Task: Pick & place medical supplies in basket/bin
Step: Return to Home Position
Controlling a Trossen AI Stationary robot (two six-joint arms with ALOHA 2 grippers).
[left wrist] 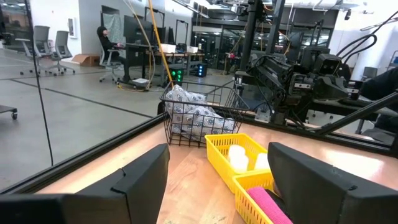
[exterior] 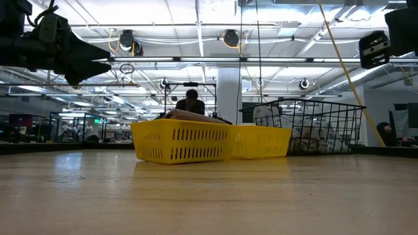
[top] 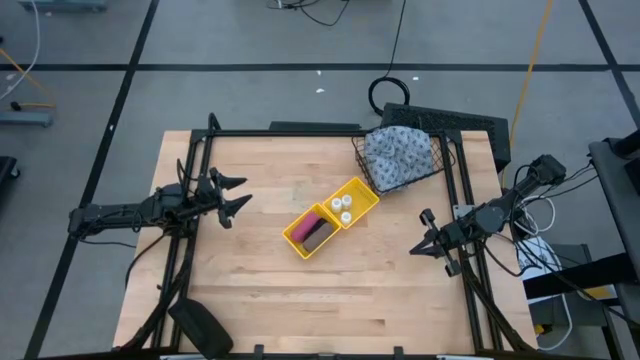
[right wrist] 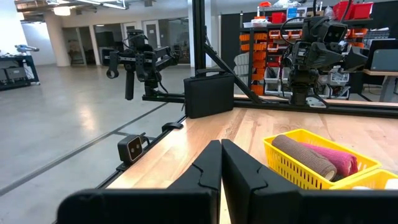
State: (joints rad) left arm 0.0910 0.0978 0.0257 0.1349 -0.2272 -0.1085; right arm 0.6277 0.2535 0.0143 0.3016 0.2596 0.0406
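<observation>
The yellow two-compartment bin [top: 362,188] sits mid-table at a slant. Its far-right compartment holds tiny white bottles [top: 343,206]. The near-left one holds the pink cylinder [top: 306,225] and the brown cylinder [top: 319,236], lying side by side. The grey-blue patterned cloth bundle [top: 399,152] rests inside the black wire-mesh basket [top: 447,158] at the far right. My left gripper [top: 243,193] hovers open, left of the bin, pointing at it [left wrist: 217,186]. My right gripper [top: 418,238] hovers shut, right of the bin [right wrist: 221,163]. Both are raised above the table in the low view.
A flat black box [top: 455,122] lies beyond the basket at the far right edge. A dark case [top: 200,325] stands at the near left corner. Black frame rails [top: 290,132] run along the table's far edge and sides. Bare wood [top: 330,300] spreads before the bin.
</observation>
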